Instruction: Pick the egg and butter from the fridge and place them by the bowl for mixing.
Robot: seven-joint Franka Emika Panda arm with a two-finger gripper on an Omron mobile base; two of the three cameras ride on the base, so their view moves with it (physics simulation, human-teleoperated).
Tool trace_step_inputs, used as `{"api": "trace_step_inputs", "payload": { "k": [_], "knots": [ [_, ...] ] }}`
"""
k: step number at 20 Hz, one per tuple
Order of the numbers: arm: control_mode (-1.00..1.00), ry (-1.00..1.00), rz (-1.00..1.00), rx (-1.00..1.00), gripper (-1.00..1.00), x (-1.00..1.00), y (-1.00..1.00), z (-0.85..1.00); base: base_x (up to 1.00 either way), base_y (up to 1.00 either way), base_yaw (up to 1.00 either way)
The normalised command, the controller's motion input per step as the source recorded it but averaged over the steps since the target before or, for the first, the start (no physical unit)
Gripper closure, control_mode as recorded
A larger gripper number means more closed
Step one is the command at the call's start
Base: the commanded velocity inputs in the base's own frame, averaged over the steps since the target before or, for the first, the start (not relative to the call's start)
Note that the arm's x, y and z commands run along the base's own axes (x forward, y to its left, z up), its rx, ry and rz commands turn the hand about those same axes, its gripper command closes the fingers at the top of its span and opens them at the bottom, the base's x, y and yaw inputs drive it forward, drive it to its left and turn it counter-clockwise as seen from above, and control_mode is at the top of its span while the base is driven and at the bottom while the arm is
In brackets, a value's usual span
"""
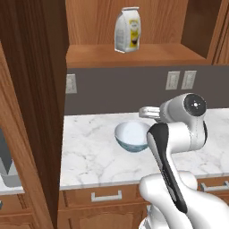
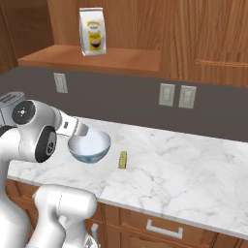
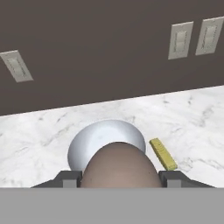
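Two fingers (image 3: 70, 178) pinched the egg (image 3: 119, 165) across its middle, above the counter (image 3: 192, 118) near the bowl (image 3: 107, 140); butter (image 3: 163, 154) lay just beside. Egg looked light, smooth, fragile, so squeeze gently.

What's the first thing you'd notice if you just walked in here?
The brown egg, huge in the hand view, gripped between the gripper's fingers just above the bowl. Then the yellow butter lying on the marble counter beside that bowl, and a white bag up on the wooden shelf.
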Motion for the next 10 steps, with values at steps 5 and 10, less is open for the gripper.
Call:
{"api": "trace_step_inputs", "payload": {
  "k": [5, 10],
  "knots": [
    [1.0, 0.0, 0.0, 0.0, 1.0, 0.0, 0.0, 0.0, 0.28, 0.09, -0.07],
    [1.0, 0.0, 0.0, 0.0, 1.0, 0.0, 0.0, 0.0, 0.0, 0.0, 0.0]
  ]
}}
